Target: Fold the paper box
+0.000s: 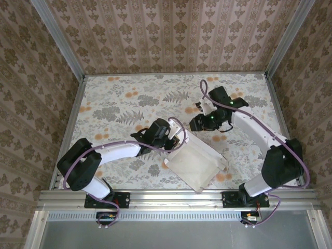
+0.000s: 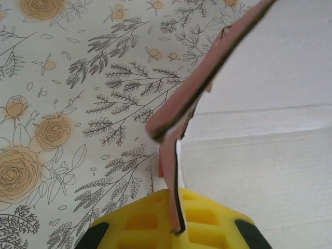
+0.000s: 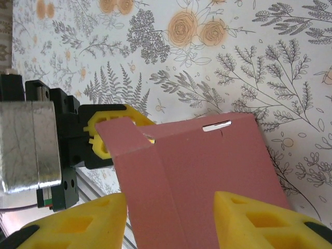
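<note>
Pinching 1 raised edge of the paper box [image 1: 197, 161], our left claw [image 1: 178, 140] is clamped on thin pink cardboard, its pale face tilted up off the flowered desk [image 1: 114, 104]. Our right claw [image 1: 194, 124] hovers at the box's far edge, its 2 yellow fingers [image 3: 249, 218] apart. We count 1 box and 2 claws.

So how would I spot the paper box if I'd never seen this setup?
Start at the flower-patterned table and look near the middle of its front edge. The paper box is the pale cardboard sheet there, one edge pinched by the left gripper. It is the one plain, unpatterned thing on the floral surface, and its other face is pink.
</note>
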